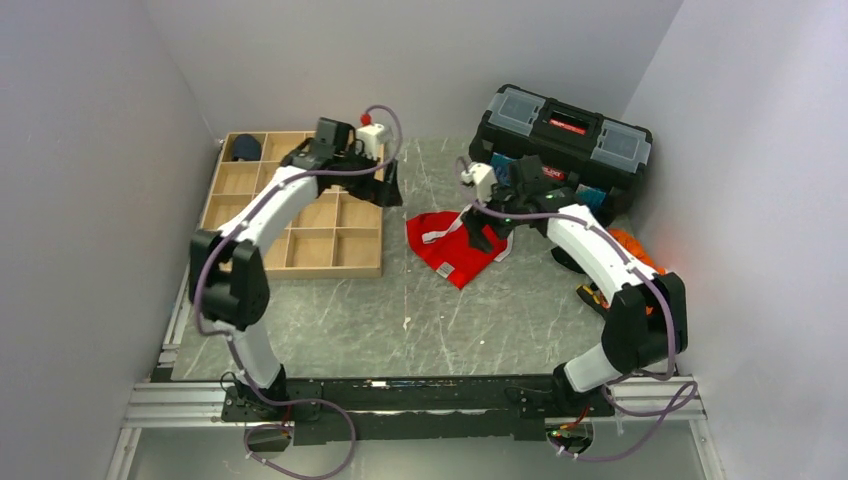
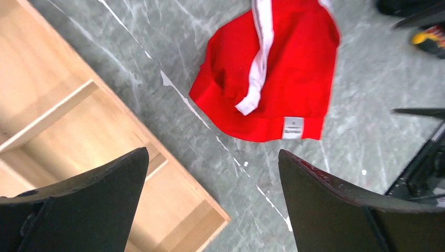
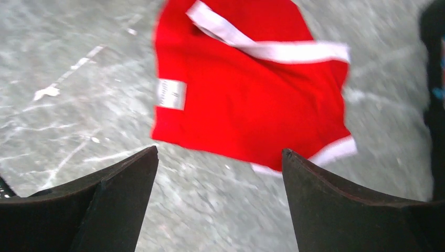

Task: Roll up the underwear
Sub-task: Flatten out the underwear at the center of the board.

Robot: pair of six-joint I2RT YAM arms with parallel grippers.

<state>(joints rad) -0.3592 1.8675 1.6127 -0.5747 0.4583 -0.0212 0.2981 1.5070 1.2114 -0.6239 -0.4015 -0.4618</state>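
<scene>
The red underwear with white trim lies spread flat on the grey marble table, not rolled. It also shows in the left wrist view and in the right wrist view, with a small white label on it. My left gripper is open and empty, above the table between the wooden tray and the underwear. My right gripper is open and empty, well above the underwear's right part. In the left wrist view the tray's corner and bare table lie between the fingers, in the right one mostly bare table.
A wooden compartment tray stands at the left, with a dark navy bundle in its far-left cell. A black toolbox stands at the back right. An orange cloth lies by the right arm.
</scene>
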